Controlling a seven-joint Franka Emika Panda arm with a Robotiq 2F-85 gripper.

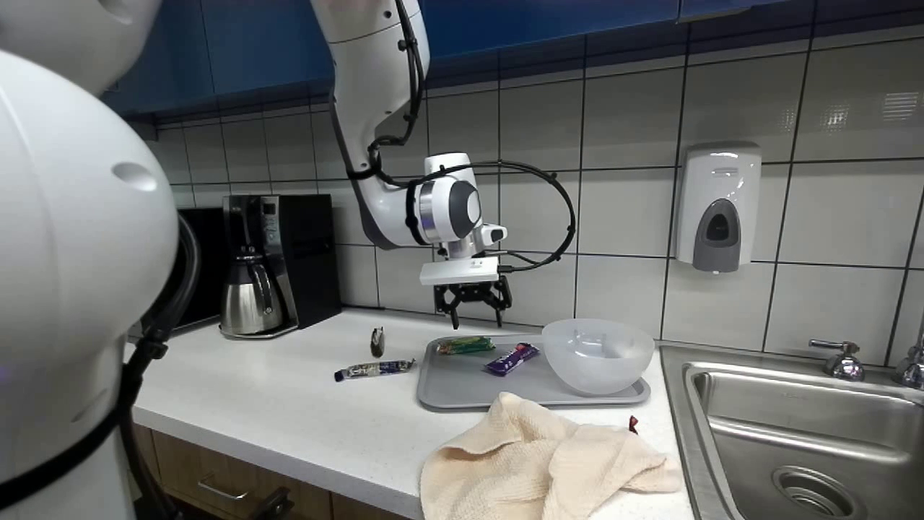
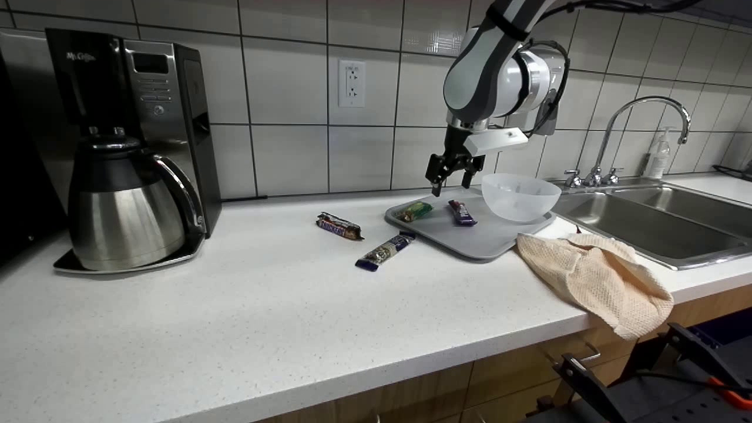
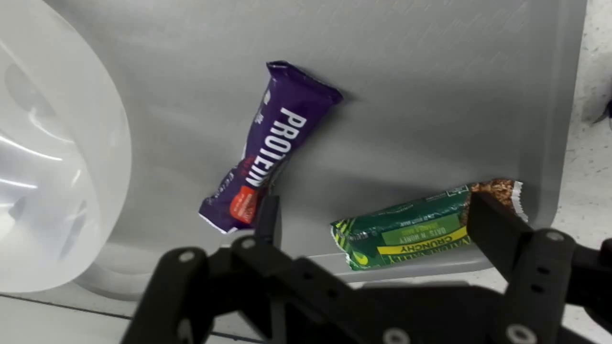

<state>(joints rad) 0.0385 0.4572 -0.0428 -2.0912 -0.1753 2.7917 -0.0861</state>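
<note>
A: What is the black two-fingered claw (image 1: 476,323) doing?

B: It is hanging above the flat grey rectangular tray (image 1: 462,386), its fingers standing wide apart and gripping nothing.

A: Which things are resting on the tray?

B: An oblong bar in shiny green wrapping (image 3: 406,234) is lying along the tray's back edge, near one end. A glossy purple bar marked PROTEIN (image 3: 282,131) is slanting across nearer the tray's middle, and a rounded bowl of frosted translucent plastic (image 1: 595,368) is sitting at the tray's opposite end.

A: And what is surrounding the tray?

B: Beyond the green bar's end of the tray, two more bars are lying on the speckled white worktop (image 2: 235,305): a slim blue-and-silver wrapped bar (image 2: 385,251) just beside the tray, and a brown-and-purple wrapped bar (image 2: 339,227) farther out from it. A crumpled peach waffle-weave cloth (image 1: 541,462) is lying along the tray's front, drooping over the worktop's edge. Past the bowl's end, a brushed stainless-steel double sink (image 1: 794,404) is sitting.
</note>
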